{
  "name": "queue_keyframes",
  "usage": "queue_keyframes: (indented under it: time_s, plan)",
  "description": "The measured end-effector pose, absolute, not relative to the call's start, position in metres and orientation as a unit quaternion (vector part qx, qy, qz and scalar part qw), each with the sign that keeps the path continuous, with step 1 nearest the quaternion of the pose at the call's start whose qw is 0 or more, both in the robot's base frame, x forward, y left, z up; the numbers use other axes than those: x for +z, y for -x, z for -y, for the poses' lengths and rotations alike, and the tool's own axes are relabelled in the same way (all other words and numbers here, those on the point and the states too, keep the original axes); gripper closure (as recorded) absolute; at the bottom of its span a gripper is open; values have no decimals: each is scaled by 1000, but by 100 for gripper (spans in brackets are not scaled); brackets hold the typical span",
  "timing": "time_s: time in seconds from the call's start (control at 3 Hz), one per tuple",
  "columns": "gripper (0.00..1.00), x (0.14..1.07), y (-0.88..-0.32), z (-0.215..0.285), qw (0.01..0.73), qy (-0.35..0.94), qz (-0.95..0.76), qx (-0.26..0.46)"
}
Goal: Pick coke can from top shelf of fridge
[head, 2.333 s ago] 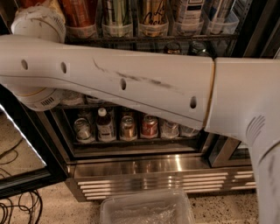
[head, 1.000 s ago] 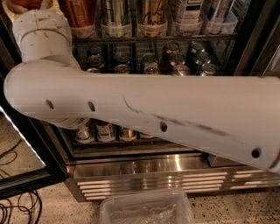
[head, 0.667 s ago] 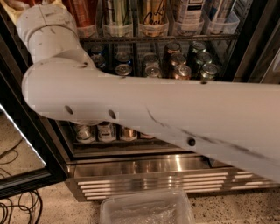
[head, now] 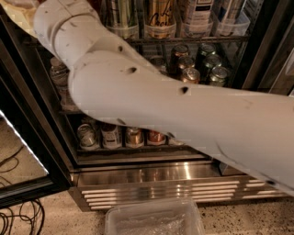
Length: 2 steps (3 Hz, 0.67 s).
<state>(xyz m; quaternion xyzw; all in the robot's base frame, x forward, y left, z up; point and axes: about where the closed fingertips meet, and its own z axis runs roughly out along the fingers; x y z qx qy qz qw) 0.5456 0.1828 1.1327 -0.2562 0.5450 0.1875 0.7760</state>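
The fridge [head: 161, 183] fills the view, with its door open. My white arm [head: 151, 101] crosses the picture from the lower right up to the top left corner. My gripper is out of view past that corner, at the height of the top shelf [head: 202, 40]. On that shelf, clear trays hold a silver-green can [head: 120, 13], a gold can [head: 158, 13] and a white bottle [head: 197, 11]. No coke can shows; the arm hides the shelf's left end.
Dark cans [head: 190, 73] stand on the middle rack and several cans [head: 133, 137] on the lowest rack. The open glass door [head: 23, 151] stands at left. A clear plastic tub [head: 154, 219] lies on the floor in front, with cables [head: 18, 220] at the bottom left.
The arm has swung up and to the right. Its wrist end has moved right at the top left and now covers the red can seen there earlier.
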Motion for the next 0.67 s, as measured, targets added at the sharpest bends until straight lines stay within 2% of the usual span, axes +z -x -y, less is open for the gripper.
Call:
queue_keyframes:
  time_s: [0.33,0.67]
  plan:
    - [100,1102,-531,-178,732,311,-571,203]
    - [100,1102,-531,-178,732,311,-571,203]
